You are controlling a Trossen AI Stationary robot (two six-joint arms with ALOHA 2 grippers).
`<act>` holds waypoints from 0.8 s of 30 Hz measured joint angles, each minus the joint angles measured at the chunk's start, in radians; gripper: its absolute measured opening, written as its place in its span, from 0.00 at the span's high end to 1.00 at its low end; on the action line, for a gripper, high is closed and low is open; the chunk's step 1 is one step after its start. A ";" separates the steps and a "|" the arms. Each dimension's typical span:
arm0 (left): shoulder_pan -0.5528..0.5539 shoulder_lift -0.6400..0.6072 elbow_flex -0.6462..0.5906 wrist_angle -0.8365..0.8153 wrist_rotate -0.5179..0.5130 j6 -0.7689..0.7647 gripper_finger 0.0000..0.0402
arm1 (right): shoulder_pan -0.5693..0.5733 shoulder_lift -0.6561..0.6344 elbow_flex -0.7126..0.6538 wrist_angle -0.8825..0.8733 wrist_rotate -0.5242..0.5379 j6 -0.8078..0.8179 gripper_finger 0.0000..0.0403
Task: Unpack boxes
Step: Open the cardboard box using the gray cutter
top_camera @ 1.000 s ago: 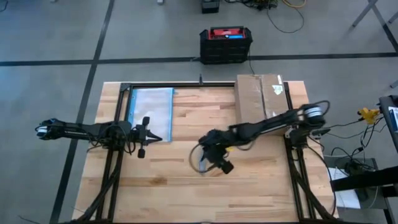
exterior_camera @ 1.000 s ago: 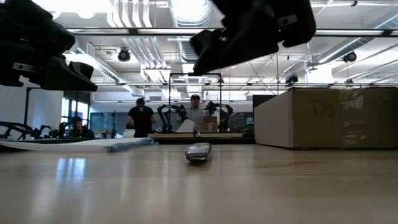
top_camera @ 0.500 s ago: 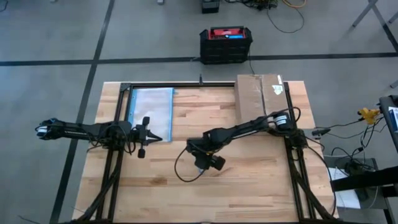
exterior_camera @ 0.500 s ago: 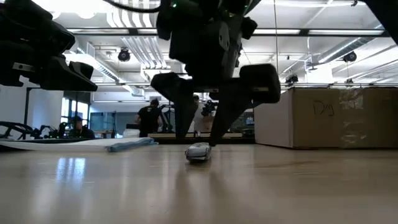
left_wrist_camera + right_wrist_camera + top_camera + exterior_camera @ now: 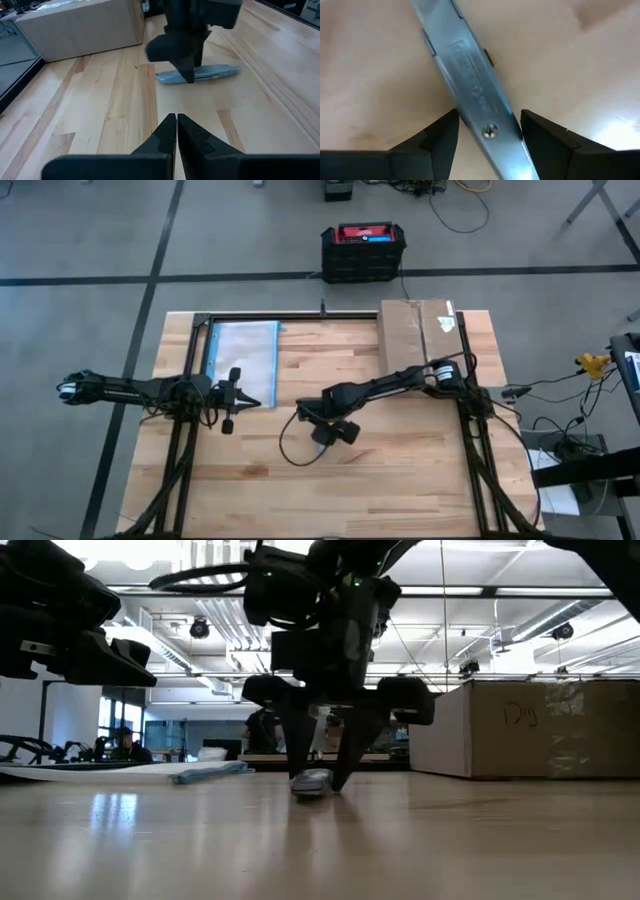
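Note:
A grey utility knife (image 5: 200,75) lies flat on the wooden table near its middle. My right gripper (image 5: 318,785) points down over it, open, with one finger on each side of the knife's body (image 5: 470,85). In the high view the gripper (image 5: 328,435) hides the knife. The brown cardboard box (image 5: 420,330) stands closed on the table's far right part. My left gripper (image 5: 255,402) waits shut at the left, level, with nothing between its fingers (image 5: 176,117). My right gripper comes from above, its fingers (image 5: 440,135) lying across the knife's body (image 5: 480,107), one on each long side. They stand very near the sides, and I cannot tell whether they touch. The knife lies flat on the table.
A clear blue-edged plastic bag (image 5: 243,355) lies flat at the far left of the table. A black crate with a red top (image 5: 363,250) stands on the floor beyond the far edge. People stand in the room behind the table (image 5: 265,730).
My right gripper has come down toward the knife and a little toward the table's left, tipping from a slant to point nearly straight down and rolling about its axis. Its fingers now straddle the knife and have drawn a little closer together. The knife has stayed where it was.

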State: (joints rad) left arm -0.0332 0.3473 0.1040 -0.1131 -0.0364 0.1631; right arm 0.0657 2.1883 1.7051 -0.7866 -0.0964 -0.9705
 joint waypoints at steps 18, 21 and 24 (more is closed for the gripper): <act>0.000 0.000 0.000 0.000 0.000 0.000 1.00 | -0.063 0.015 -0.007 -0.005 -0.070 0.171 0.68; 0.000 0.000 0.000 0.000 0.000 0.000 1.00 | -0.063 0.015 -0.007 -0.003 -0.070 0.242 0.69; 0.000 0.000 0.000 0.000 0.000 0.000 1.00 | -0.063 0.017 -0.007 -0.001 -0.071 0.316 0.71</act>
State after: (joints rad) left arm -0.0330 0.3473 0.1040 -0.1131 -0.0365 0.1634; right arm 0.0029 2.2055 1.6985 -0.7872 -0.1676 -0.6543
